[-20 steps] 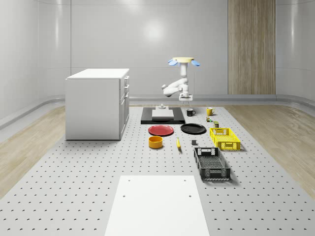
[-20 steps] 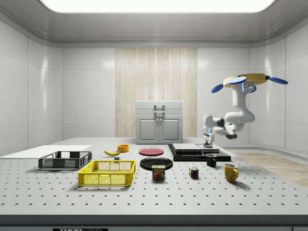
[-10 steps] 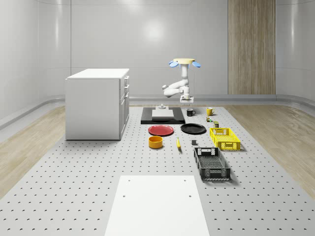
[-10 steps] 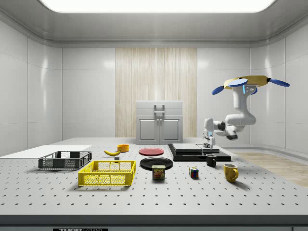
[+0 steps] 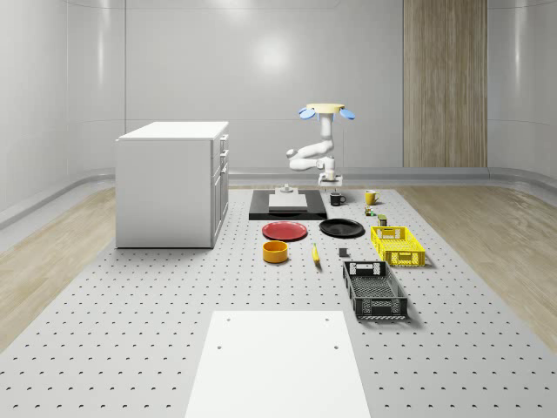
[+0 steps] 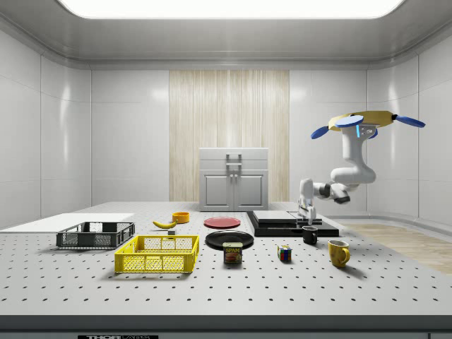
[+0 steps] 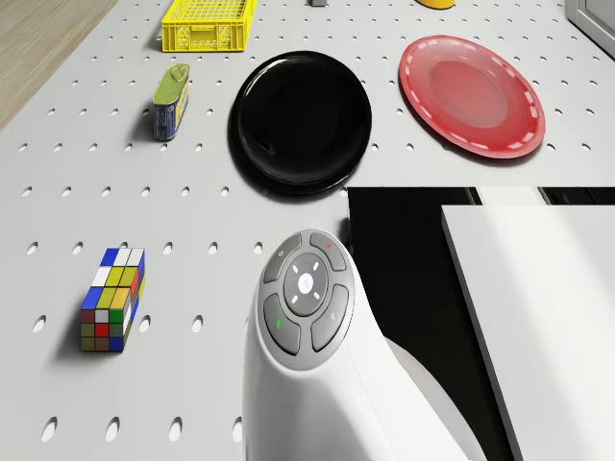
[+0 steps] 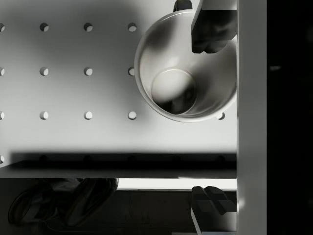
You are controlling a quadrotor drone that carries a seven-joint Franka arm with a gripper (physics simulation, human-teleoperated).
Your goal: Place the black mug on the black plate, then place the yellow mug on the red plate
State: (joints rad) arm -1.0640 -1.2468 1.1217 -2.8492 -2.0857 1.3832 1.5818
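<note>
The drone hovers in the air at the table's far end, its arm folded down and forward. The gripper points straight down, low over the tabletop, with its fingers apparently spread apart.

Yellow drone, blue rotors, white arm

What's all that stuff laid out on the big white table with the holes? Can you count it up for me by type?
Mugs: 2, black mug and yellow mug
Plates: 2, black plate and red plate
Baskets: 2, yellow basket and black basket
Bowl: 1, yellow bowl
Banana: 1
Food tin: 1
Colour cube: 1
Total: 10
</note>
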